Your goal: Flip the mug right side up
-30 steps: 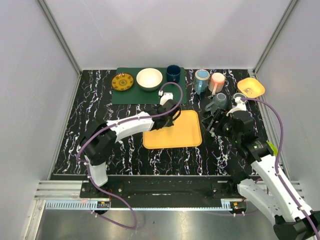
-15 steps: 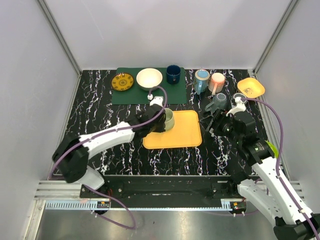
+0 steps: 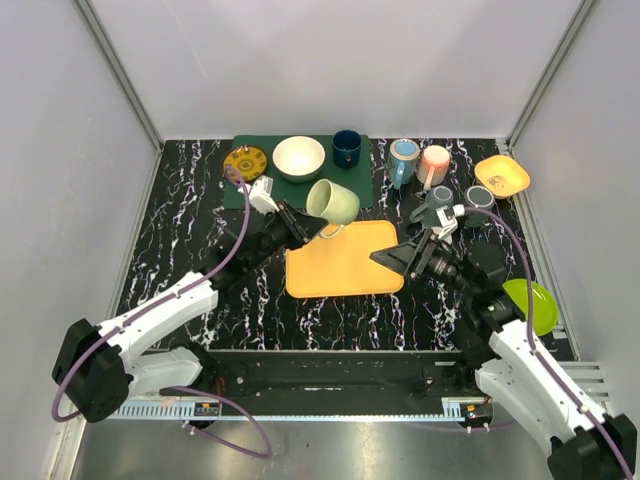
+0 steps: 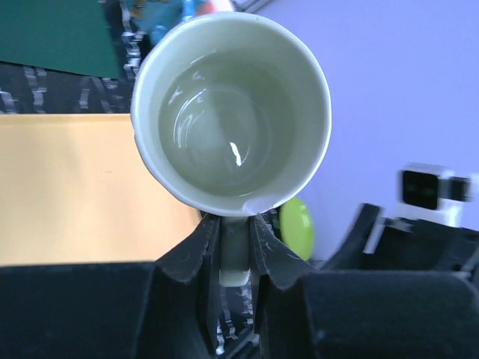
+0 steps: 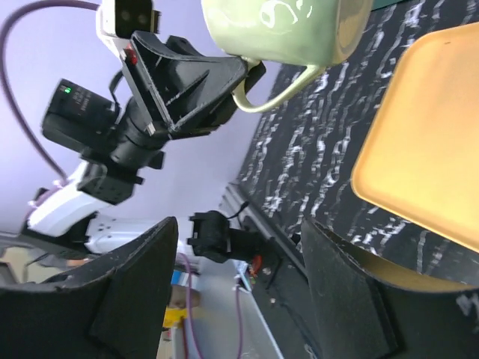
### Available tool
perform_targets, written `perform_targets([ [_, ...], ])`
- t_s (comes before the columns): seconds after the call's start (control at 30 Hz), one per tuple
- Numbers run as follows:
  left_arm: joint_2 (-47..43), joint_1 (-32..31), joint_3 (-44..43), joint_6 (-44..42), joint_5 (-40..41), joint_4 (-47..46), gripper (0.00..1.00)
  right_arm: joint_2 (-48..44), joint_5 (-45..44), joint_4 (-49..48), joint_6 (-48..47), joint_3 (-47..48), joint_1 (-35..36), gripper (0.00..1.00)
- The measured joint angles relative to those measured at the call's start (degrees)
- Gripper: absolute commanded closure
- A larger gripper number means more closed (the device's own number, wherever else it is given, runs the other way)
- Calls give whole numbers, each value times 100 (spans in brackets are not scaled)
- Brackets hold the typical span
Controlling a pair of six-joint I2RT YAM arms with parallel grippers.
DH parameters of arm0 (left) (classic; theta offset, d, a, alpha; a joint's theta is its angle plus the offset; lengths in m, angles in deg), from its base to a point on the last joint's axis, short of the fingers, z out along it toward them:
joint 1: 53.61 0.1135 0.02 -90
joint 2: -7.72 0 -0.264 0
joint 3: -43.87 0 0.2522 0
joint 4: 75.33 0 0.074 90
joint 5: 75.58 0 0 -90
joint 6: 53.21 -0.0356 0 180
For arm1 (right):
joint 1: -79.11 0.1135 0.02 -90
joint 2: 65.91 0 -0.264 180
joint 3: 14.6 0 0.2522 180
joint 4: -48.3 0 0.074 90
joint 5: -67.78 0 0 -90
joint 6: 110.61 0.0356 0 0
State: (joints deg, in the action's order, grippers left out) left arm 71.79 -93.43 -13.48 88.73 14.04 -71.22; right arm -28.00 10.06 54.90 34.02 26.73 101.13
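Mug point(image 3: 333, 202), pale green, hangs in the air on its side, off the table, over the spot where the 12 o'clock edge of the orange tray point(image 3: 350, 268) meets the green mat point(image 3: 250, 192). In the top view its mouth faces about 10 o'clock, left and a little toward the back, so the left wrist camera looks straight into the glossy inside of the mug point(image 4: 232, 112). The left gripper point(image 3: 312, 230) is clamped on the handle: from the wrist, the handle drops at 6 o'clock from the rim and sits pinched between the two black fingers point(image 4: 206, 247). The right gripper point(image 3: 400, 255) hovers with its fingertips over the right part of the tray, spread wide and nothing between them; its camera sees the mug point(image 5: 284, 30) from below, handle loop hanging down. On the mat at the mug's 11 o'clock stands a white bowl point(image 3: 299, 158), with a dark blue cup point(image 3: 347, 147) at 12 o'clock.
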Motion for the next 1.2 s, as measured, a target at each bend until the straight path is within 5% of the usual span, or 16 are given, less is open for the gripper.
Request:
perform_targets([
  [0.37, -15, -37, 553, 1545, -979, -2114, 100, 1606, 1086, -2284, 1036, 195, 190, 25],
  [0.77, -144, -313, 577, 1821, -1091, -2601, 100, 2815, 1095, -3845, 1587, 748, 269, 36],
  [1.2, -144, -334, 664, 1862, -844, -3045, 100, 3499, 1200, -4715, 2120, 1123, 417, 80],
])
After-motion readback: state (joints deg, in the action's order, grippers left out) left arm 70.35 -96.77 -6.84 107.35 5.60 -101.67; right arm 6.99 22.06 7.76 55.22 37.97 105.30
